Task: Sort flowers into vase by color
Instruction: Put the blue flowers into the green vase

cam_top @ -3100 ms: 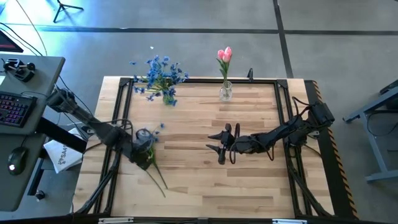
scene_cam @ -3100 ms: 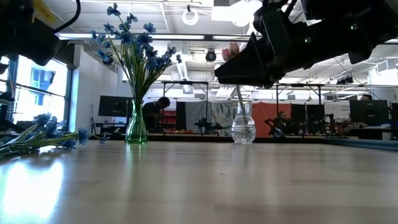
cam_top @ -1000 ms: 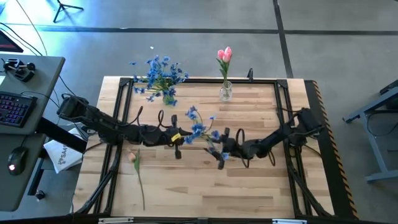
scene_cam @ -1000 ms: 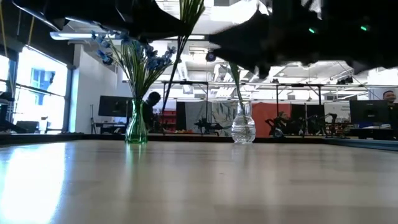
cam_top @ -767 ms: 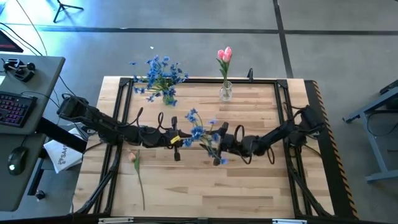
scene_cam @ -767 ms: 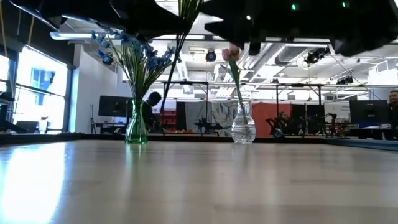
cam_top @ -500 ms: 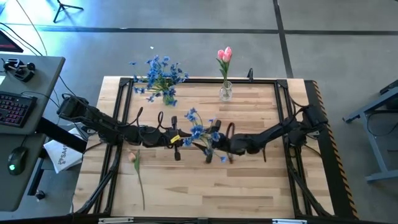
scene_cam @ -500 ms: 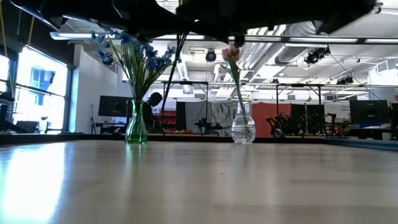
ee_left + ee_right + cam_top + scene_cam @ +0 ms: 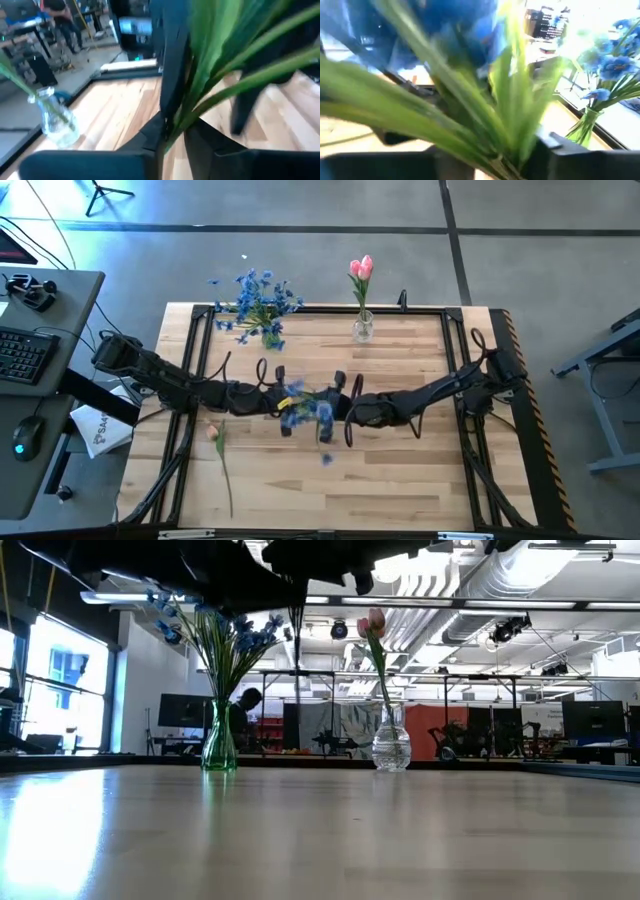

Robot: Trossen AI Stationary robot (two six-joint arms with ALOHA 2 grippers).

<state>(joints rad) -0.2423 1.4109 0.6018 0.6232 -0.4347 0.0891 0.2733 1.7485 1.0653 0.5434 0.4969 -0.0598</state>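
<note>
A bunch of blue flowers (image 9: 312,410) with green stems and leaves is held in the air over the middle of the table, between my two grippers. My left gripper (image 9: 283,403) comes from the table's left and is shut on it. My right gripper (image 9: 336,406) comes from the right and is closing on its leaves. A single pink tulip (image 9: 214,434) lies flat on the table near the left edge. At the far edge a green vase (image 9: 268,332) holds blue flowers and a clear vase (image 9: 362,329) holds a pink tulip. My left gripper (image 9: 172,137) pinches the bunch's green stems (image 9: 176,124) between its two fingers, level, from the table's left. The bunch is lifted clear of the table. My right gripper (image 9: 490,161) has the bunch's leaves and stems (image 9: 507,150) between its fingers, coming level from the table's right. The blossoms blur in front of it.
The two vases stand apart at the far edge, the green vase (image 9: 218,745) to the left of the clear vase (image 9: 390,748). A black frame (image 9: 196,370) runs round the tabletop. A desk with a keyboard (image 9: 22,355) stands left of the table.
My right gripper has moved toward the table's left, up to the bunch held by my left gripper. The bunch's blossoms have swung toward the near edge and are blurred. The pink tulip on the table has stayed where it was.
</note>
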